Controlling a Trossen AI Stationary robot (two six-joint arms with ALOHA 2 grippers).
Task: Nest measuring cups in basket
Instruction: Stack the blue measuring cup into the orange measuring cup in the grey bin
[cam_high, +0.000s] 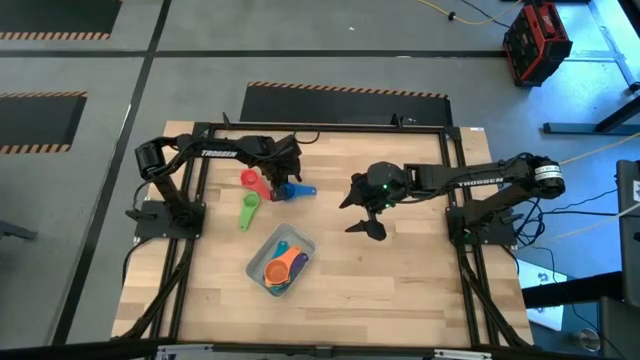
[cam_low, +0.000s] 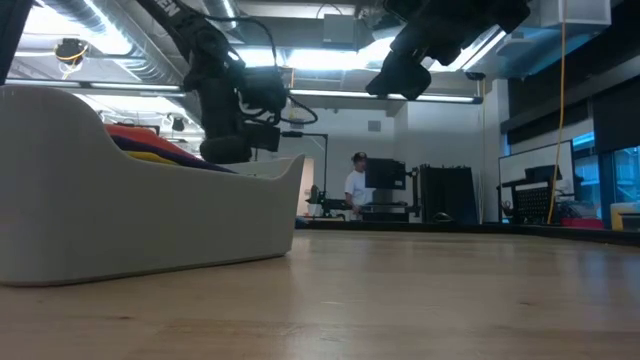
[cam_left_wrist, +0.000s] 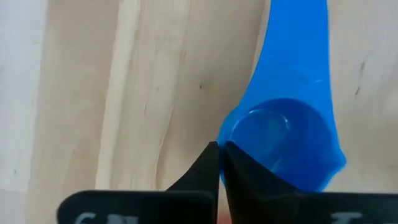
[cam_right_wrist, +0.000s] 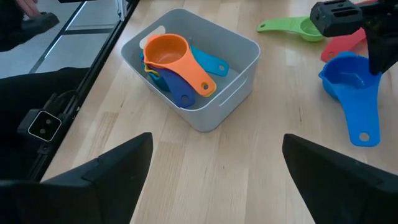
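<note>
The blue measuring cup (cam_high: 298, 190) sits near the table's middle with its handle pointing right. My left gripper (cam_high: 284, 180) stands over its bowl (cam_left_wrist: 283, 134), shut on it. The red cup (cam_high: 251, 180) and the green cup (cam_high: 249, 210) lie on the table just left of it. The pale basket (cam_high: 262, 248) sits nearer the near edge. It holds the orange cup (cam_right_wrist: 171, 53) stacked on the teal cup (cam_right_wrist: 210, 62), the purple cup (cam_right_wrist: 181, 94) and a sliver of yellow. My right gripper (cam_high: 361, 212) hangs open, right of the blue cup. My left gripper (cam_left_wrist: 219, 152) pinches the rim of the blue cup's bowl (cam_left_wrist: 229, 127), to one side of the handle. One finger is inside the bowl and one outside. The fingers come from above, pointing down. Whether the cup is off the table, I cannot tell.
Bare wood lies between the basket and the right arm and along the near edge. A dark metal frame (cam_high: 455, 190) borders the table. In the low view the basket wall (cam_low: 150, 220) fills the left side. A person stands far off in the room.
</note>
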